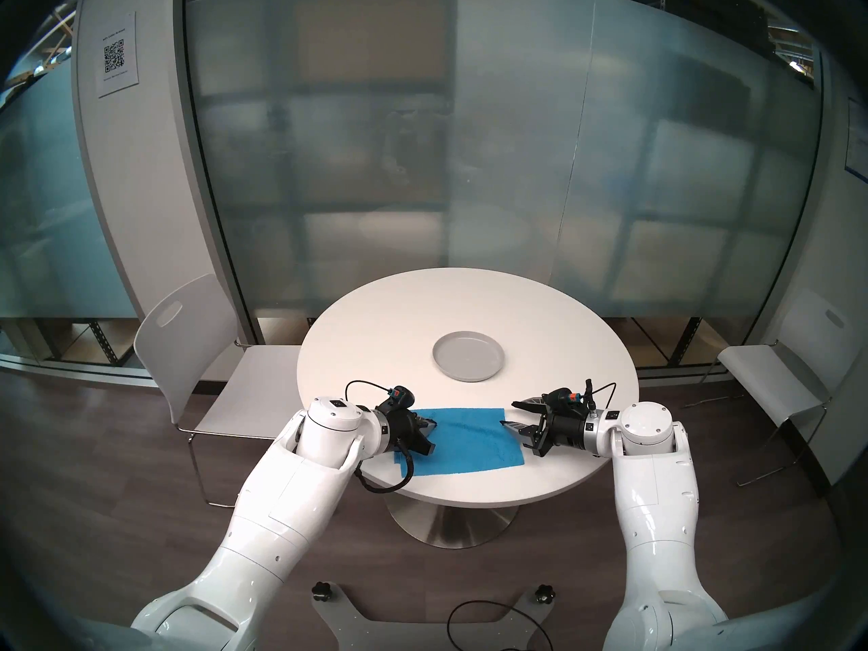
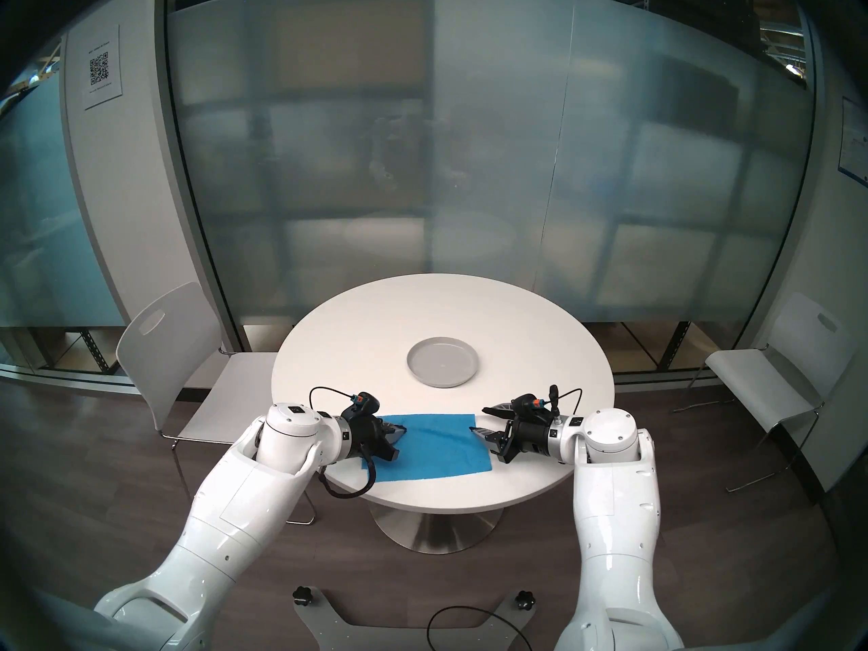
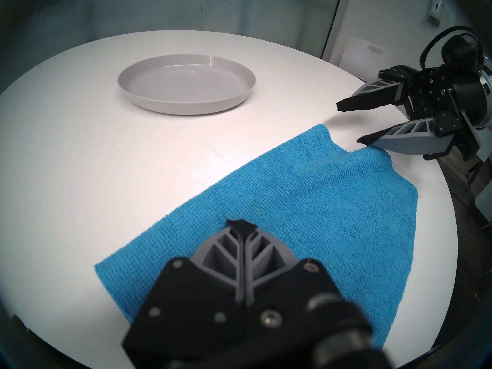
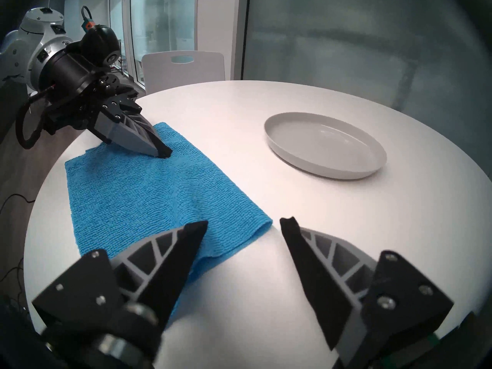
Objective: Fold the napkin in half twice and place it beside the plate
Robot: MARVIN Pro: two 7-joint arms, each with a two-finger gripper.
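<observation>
While the napkin (image 1: 462, 438) lies flat near the table's (image 1: 375, 316) front edge, we press our left gripper (image 3: 241, 224) — fingers together — onto its left end. Our right gripper (image 4: 243, 222) stands spread at the right edge, one finger (image 4: 186, 240) over cloth, the other over bare table. Beyond, the plate (image 1: 468, 356) sits well apart — clear tabletop between.

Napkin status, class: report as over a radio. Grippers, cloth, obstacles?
Left gripper shut, tip on the napkin. Right gripper open at its other end, one finger on cloth. Plate apart, bare. Nothing in the way.
</observation>
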